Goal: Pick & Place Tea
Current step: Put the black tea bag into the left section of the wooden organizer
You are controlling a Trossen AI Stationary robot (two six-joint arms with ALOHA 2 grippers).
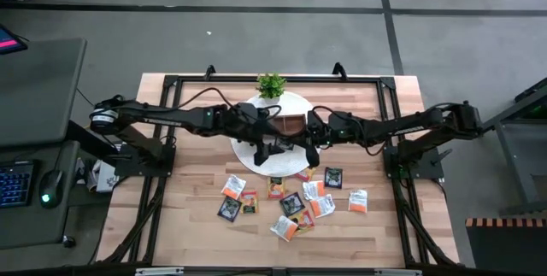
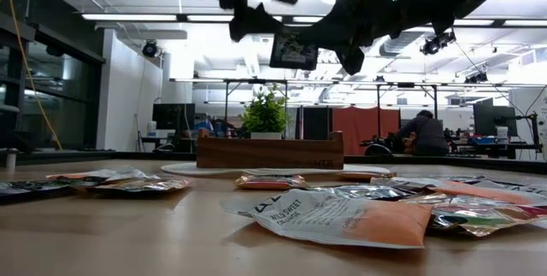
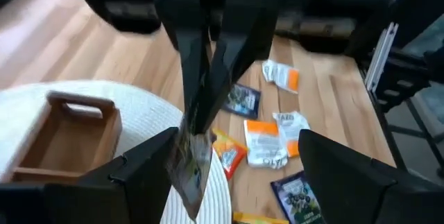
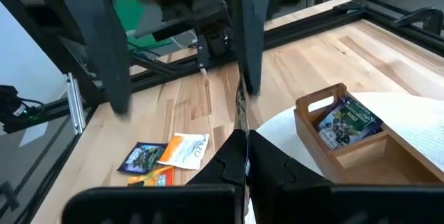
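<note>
My right gripper (image 4: 243,137) is shut on a dark green-black tea sachet (image 3: 191,168), held in the air above the round white mat (image 1: 248,152) and near the brown wooden tray (image 1: 291,124). The sachet also shows in the low view (image 2: 293,51). My left gripper (image 3: 237,137) is open. Its two fingers stand on either side of the held sachet without touching it. One dark sachet (image 4: 347,120) lies in the tray's end compartment. Several dark, orange and white sachets (image 1: 291,203) lie flat on the table nearer the front edge. My right gripper pinches the dark sachet between its two fingers (image 3: 201,78) at one edge part (image 4: 241,109). It comes from the table's right side, slanting down. The sachet stands on edge, reaching out past the fingertips, lifted clear of the tray and the mat.
A small green potted plant (image 1: 271,85) stands at the mat's far edge. A black metal frame (image 1: 389,122) runs round the table top. Bare wood shows at the table's near left (image 1: 184,225). A person (image 2: 423,131) sits far off in the room behind.
</note>
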